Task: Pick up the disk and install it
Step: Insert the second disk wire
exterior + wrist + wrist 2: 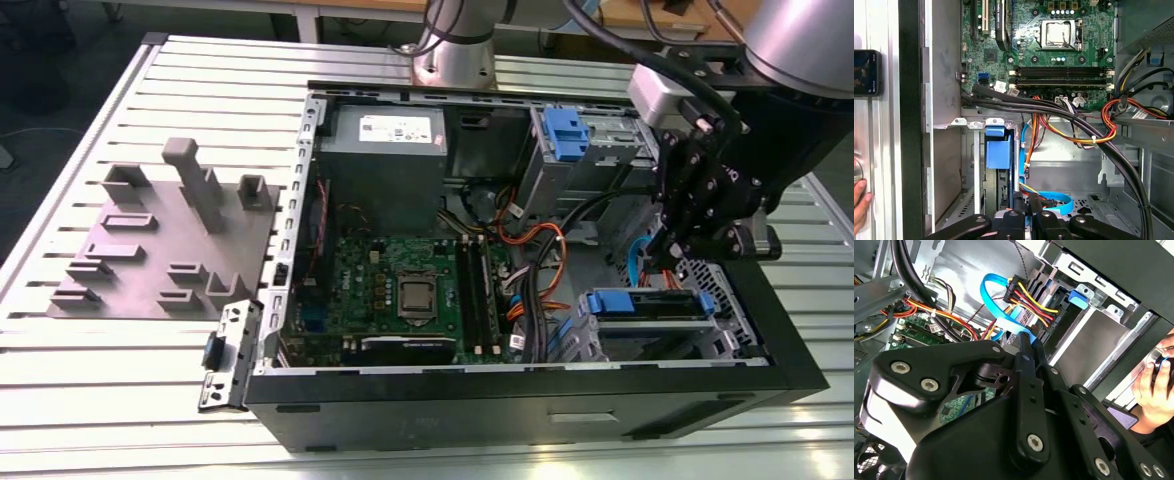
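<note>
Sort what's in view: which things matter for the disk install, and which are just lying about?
Job: disk in its bay; gripper above it; computer case.
Lying about: grey fixture plate; dark handheld device; person's hand.

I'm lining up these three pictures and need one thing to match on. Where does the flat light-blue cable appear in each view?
Exterior view: the flat blue cable hangs inside the computer case, toward the exterior view's right.
Second wrist view: it loops beside the red-and-yellow wires.
First wrist view: it curves across the case floor.
Shared landmark: the green circuit board.
</note>
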Motion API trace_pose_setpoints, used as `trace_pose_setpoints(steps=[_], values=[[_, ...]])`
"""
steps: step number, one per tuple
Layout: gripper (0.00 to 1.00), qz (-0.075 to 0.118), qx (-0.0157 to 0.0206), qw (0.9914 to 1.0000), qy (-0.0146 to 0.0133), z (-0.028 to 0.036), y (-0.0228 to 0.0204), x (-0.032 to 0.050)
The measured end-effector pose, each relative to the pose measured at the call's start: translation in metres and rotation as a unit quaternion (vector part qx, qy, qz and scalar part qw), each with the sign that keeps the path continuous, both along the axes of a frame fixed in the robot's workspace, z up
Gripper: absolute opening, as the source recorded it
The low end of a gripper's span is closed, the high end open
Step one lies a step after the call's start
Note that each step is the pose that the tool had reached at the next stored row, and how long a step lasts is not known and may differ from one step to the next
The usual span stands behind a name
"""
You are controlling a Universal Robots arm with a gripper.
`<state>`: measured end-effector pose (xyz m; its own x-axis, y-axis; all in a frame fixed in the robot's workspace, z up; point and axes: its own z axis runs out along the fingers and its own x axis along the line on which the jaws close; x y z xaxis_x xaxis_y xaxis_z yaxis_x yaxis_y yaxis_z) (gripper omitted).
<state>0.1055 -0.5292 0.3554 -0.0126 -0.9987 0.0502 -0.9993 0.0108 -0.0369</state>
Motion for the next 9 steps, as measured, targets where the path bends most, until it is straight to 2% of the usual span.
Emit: trace_pose_setpoints(steps=[3, 9], values=[[0.16, 0.000, 0.0002, 1.00000, 0.0000, -0.0003, -0.0006, -0.0001], [0.16, 0.001, 0.0016, 1.00000, -0.0005, -0.0009, -0.0081, -0.0038]])
